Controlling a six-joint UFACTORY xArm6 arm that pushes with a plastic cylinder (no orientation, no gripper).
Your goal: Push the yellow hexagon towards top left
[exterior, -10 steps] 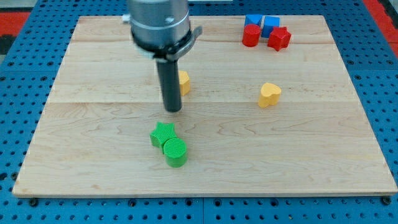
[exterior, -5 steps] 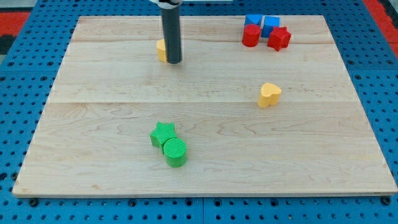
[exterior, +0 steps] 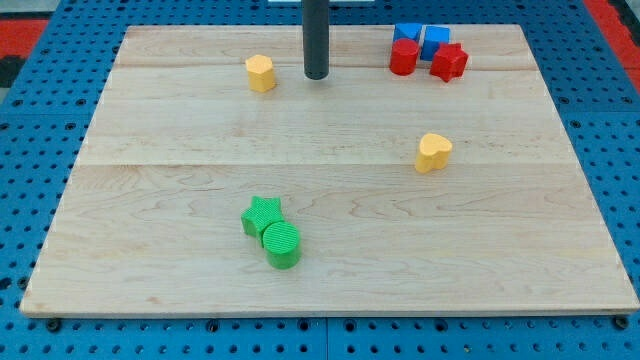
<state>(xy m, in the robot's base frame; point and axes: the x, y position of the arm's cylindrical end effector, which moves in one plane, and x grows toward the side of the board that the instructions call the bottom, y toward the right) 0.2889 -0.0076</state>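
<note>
The yellow hexagon (exterior: 260, 73) lies on the wooden board (exterior: 150, 200) near the view's top, left of centre. My tip (exterior: 316, 75) stands to the right of the hexagon, apart from it by a clear gap. The dark rod rises straight up out of the view's top.
A yellow heart (exterior: 433, 152) lies right of centre. A green star (exterior: 261, 214) touches a green cylinder (exterior: 282, 244) below centre. At the top right a red cylinder (exterior: 403, 56), a red star (exterior: 449, 62) and two blue blocks (exterior: 424, 38) cluster together.
The yellow hexagon has slid up and to the left from mid-board to near the top. My tip followed it, then moved off to its right and left it.
</note>
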